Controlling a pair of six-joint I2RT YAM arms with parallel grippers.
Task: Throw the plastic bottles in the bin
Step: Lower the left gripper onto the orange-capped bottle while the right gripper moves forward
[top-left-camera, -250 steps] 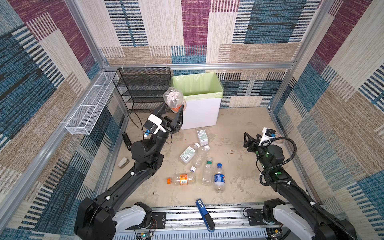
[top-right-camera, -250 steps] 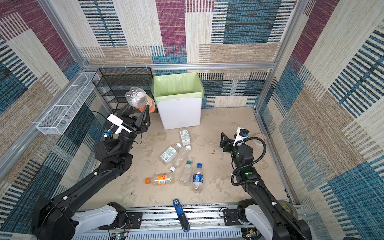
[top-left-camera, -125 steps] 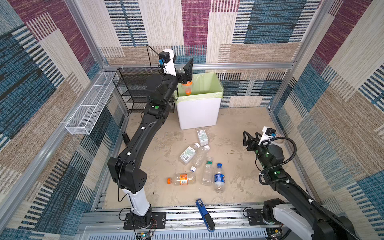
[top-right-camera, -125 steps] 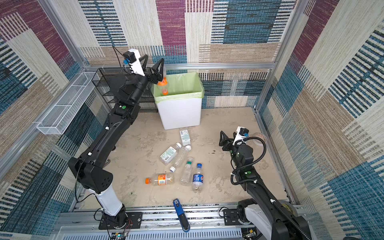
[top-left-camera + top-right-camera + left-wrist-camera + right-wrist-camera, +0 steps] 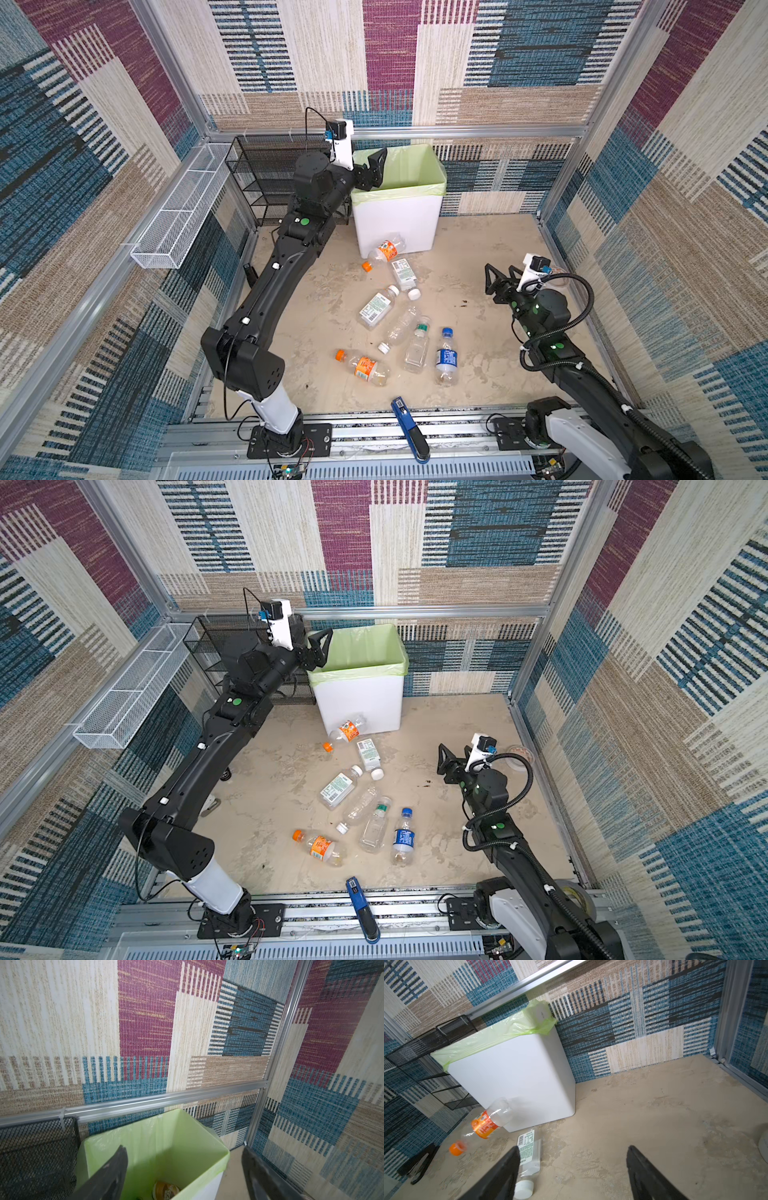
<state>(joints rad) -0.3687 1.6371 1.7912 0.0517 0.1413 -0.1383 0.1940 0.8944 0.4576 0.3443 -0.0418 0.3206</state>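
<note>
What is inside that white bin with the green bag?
Only what looks like a brown bottle shows low inside the bin. Its near wall and the left gripper hide the rest.

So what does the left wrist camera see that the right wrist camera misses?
Only the left wrist view looks down into the tall white plastic bin with its light green liner, showing a brown bottle inside. Only the right wrist view shows bottles outside it: a clear bottle with orange label and cap by the bin's base, and a flat clear bottle with a white cap. Both show the bin and the black mesh rack beside it.
</note>
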